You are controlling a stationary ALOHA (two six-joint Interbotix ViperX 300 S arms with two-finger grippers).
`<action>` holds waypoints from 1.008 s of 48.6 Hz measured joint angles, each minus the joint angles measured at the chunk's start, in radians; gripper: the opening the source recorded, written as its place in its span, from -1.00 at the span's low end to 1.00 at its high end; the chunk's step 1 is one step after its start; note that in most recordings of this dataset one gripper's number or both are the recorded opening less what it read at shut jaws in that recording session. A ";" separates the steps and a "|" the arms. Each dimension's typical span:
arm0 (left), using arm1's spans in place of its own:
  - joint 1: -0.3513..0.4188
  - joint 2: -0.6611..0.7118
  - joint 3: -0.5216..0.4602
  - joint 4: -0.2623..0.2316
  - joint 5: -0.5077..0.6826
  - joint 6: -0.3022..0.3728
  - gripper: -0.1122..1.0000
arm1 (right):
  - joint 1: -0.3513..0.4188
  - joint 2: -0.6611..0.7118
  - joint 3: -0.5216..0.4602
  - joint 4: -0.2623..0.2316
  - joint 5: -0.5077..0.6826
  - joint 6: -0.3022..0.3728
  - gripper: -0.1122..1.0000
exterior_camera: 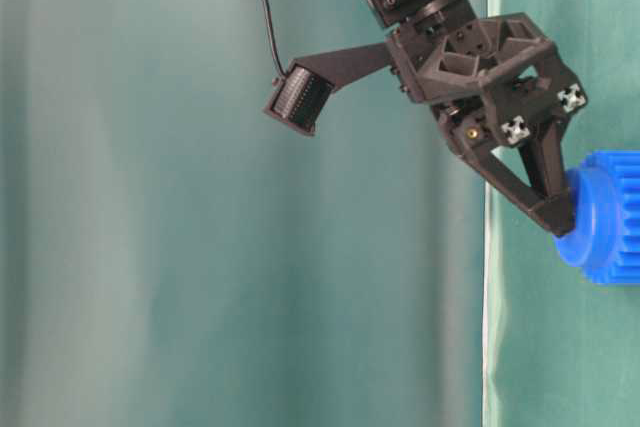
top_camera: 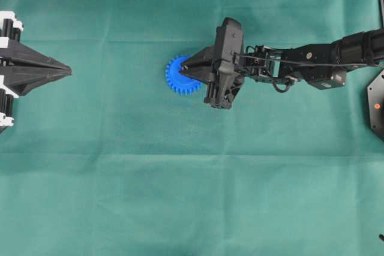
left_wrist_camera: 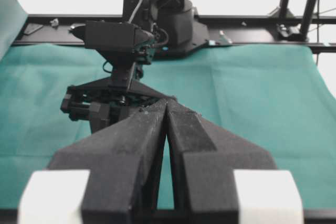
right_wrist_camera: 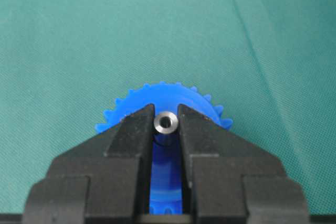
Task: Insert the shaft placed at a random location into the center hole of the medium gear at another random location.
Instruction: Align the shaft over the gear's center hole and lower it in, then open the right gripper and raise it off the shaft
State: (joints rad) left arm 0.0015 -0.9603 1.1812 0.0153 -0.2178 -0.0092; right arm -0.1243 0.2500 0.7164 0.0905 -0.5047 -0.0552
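Observation:
The blue gear (top_camera: 179,76) lies flat on the green cloth near the middle; it also shows in the right wrist view (right_wrist_camera: 165,100) and the table-level view (exterior_camera: 605,217). My right gripper (top_camera: 183,68) is over the gear, shut on the silvery shaft (right_wrist_camera: 166,122), held upright between its fingertips above the gear's hub. The center hole is hidden under the shaft and fingertips. My left gripper (top_camera: 69,72) is shut and empty at the far left, well away from the gear; its fingertips meet in the left wrist view (left_wrist_camera: 167,103).
The green cloth (top_camera: 192,196) covers the whole table. A black octagonal object (top_camera: 377,105) with a red dot sits at the right edge. The right arm (top_camera: 312,64) stretches in from the right.

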 measured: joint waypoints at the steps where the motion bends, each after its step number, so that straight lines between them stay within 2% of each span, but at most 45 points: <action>1: 0.000 0.000 0.000 -0.002 0.002 0.000 -0.80 | 0.000 0.000 0.000 0.000 0.000 0.000 -0.55; 18: 0.002 0.000 0.000 0.000 0.005 0.000 -0.80 | 0.000 0.000 0.002 0.002 0.000 0.002 -0.50; 21: 0.000 0.000 0.000 -0.002 0.005 0.000 -0.80 | 0.000 0.000 0.002 0.000 0.000 0.002 -0.26; 29: 0.000 0.000 0.000 0.000 0.005 0.000 -0.80 | 0.000 0.000 0.002 0.002 0.002 0.002 0.62; 33: 0.000 0.000 0.000 -0.002 0.005 0.000 -0.80 | 0.000 0.000 0.002 0.000 0.000 0.000 0.92; 39: 0.000 0.000 0.000 0.000 0.005 0.000 -0.80 | 0.000 -0.003 0.002 0.000 0.000 0.000 0.87; 49: 0.000 0.000 0.000 0.000 0.005 0.000 -0.80 | 0.000 -0.087 0.005 0.000 0.023 0.000 0.88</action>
State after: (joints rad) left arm 0.0015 -0.9603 1.1812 0.0153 -0.2132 -0.0092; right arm -0.1243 0.1626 0.7210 0.0905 -0.4817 -0.0552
